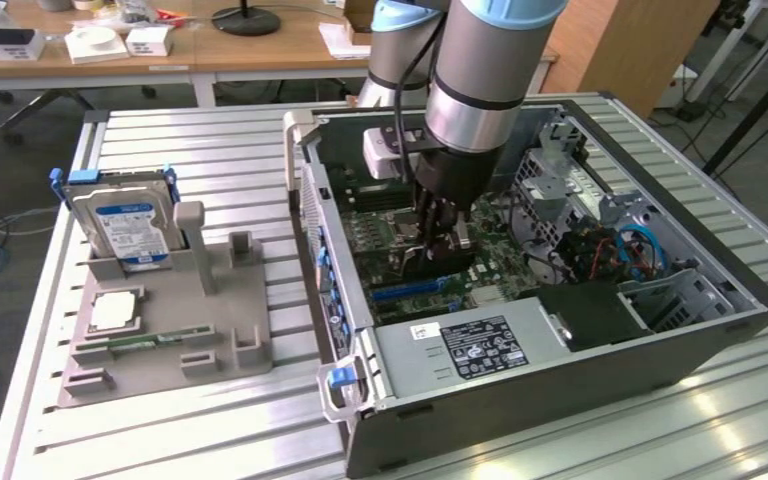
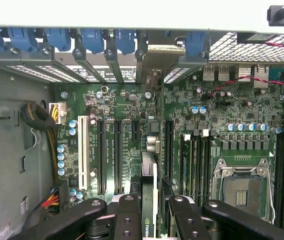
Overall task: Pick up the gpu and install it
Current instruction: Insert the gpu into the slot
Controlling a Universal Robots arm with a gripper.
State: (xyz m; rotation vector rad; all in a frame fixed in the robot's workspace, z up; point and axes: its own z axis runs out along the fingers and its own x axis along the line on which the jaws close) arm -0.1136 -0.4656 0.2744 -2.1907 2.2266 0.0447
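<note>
Brownish flat gpu card (image 2: 151, 185) clamped edge-on in black metal gripper (image 2: 154, 215) just above green motherboard (image 2: 221, 115); could jam if lowered tilted.

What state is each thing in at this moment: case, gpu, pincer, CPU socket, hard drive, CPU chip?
case: on its side, panel off.
gpu: on edge, gripped, low over the slots; seated or not, cannot tell.
pincer: shut on gpu, inside case.
CPU socket: empty.
hard drive: upright in stand.
CPU chip: flat on stand.
</note>
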